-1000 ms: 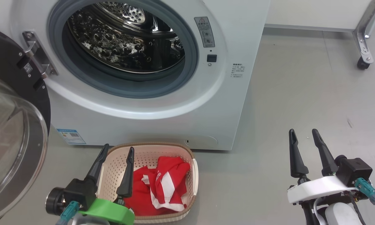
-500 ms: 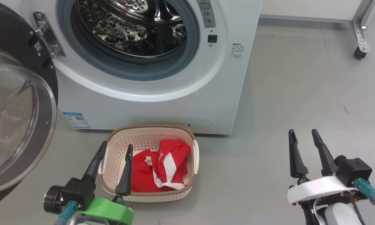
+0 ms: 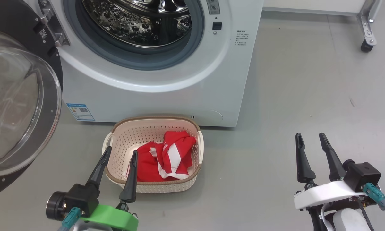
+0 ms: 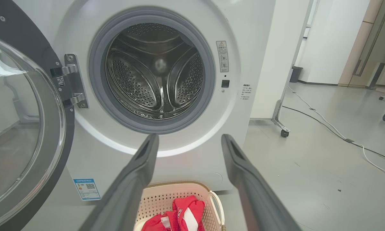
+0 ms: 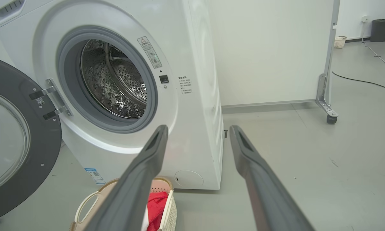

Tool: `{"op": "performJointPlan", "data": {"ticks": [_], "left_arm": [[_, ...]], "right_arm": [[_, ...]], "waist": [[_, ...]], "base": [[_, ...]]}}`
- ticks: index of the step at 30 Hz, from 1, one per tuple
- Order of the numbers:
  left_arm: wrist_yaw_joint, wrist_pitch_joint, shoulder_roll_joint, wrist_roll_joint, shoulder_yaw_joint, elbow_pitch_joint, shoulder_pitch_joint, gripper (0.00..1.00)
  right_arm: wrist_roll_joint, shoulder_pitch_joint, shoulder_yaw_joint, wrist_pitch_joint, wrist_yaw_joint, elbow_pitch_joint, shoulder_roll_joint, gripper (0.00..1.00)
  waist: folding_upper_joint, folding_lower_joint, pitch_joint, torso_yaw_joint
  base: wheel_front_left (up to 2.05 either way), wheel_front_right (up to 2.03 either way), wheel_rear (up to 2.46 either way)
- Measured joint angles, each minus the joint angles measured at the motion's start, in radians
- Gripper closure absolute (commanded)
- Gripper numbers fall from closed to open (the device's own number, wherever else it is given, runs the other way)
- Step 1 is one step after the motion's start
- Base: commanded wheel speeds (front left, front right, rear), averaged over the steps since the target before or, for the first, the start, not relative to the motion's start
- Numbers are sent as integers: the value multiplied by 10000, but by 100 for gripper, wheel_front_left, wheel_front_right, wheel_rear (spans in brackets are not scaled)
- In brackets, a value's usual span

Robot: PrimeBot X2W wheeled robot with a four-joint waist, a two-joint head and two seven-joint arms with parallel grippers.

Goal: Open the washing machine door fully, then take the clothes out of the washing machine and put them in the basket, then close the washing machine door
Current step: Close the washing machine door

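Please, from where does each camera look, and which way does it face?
Head view: on the head, looking down at the big white washing machine and the cream perforated plastic basket holding red striped clothes; open left claw and right claw below.
Left wrist view: left wrist, facing the steel drum squarely; left claw.
Right wrist view: right wrist, facing the machine obliquely; right claw.
All share the open black-rimmed glass door.

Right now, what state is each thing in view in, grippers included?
Round black-rimmed glass washing machine door: wide open.
White front-loading washing machine: drum shows no clothes inside.
Cream perforated plastic basket: upright on the floor.
Red white-striped clothes: crumpled in the basket.
Left gripper: open, empty.
Right gripper: open, empty.
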Motion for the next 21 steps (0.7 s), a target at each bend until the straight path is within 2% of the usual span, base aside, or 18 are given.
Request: {"op": "performJointPlan", "data": {"ticks": [10, 13, 21], "left_arm": [[0, 0, 0, -59, 6, -35, 0, 0], [-140, 0, 4, -454, -77, -182, 1, 0], [-221, 0, 6, -435, -71, -328, 1, 0]], "right_arm": [[0, 0, 2, 0, 2, 8, 2, 0], [0, 0, 6, 0, 0, 8, 6, 0], [0, 0, 23, 0, 0, 15, 12, 0]], "waist": [[0, 0, 25, 8], [0, 0, 24, 17], [0, 0, 32, 55]], "base": [[-65, 73, -8], [-47, 47, 0], [-32, 32, 0]]}}
